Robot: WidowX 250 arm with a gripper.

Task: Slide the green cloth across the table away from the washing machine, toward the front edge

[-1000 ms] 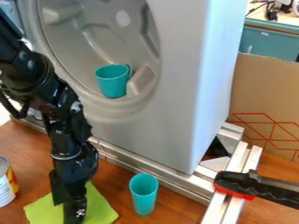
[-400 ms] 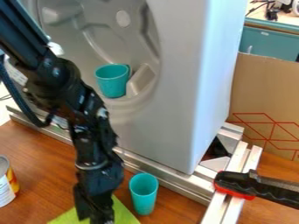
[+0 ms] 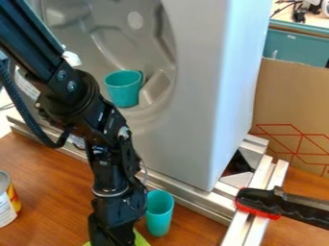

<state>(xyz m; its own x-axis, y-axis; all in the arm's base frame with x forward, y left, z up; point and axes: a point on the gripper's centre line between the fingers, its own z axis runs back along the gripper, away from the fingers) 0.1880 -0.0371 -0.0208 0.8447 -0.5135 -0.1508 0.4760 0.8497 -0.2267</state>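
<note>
Hanging down at seven o'clock in the view, close to the bottom edge, the black gripper (image 3: 113,235) was over the green cloth (image 3: 143,241). Whether it was apart, together or clamped on the cloth could not be told. Parts of the cloth showed on either side of it, on the brown wooden table (image 3: 40,178), toward six and seven o'clock. The black arm (image 3: 80,103) sloped down to it from ten o'clock.

Just beside the gripper, at six o'clock, a tall teal cup (image 3: 160,214) stood upright on the table, its left side partly hidden. At eight o'clock, a can (image 3: 7,204) with a white, yellow and red label was cut off by the view's edge.

Between four and five o'clock, a black handle with red trim (image 3: 260,199) lay across light metal bars (image 3: 261,180). A long metal rail (image 3: 186,194) ran along the foot of a big grey panel (image 3: 199,96).

In the panel's round hollow (image 3: 77,36), toward eleven o'clock, another teal cup (image 3: 123,89) sat near the lower rim. Farther back, near three o'clock, was a cardboard box (image 3: 292,96) with red lines, and behind it at two o'clock a blue-green cabinet (image 3: 292,48).
</note>
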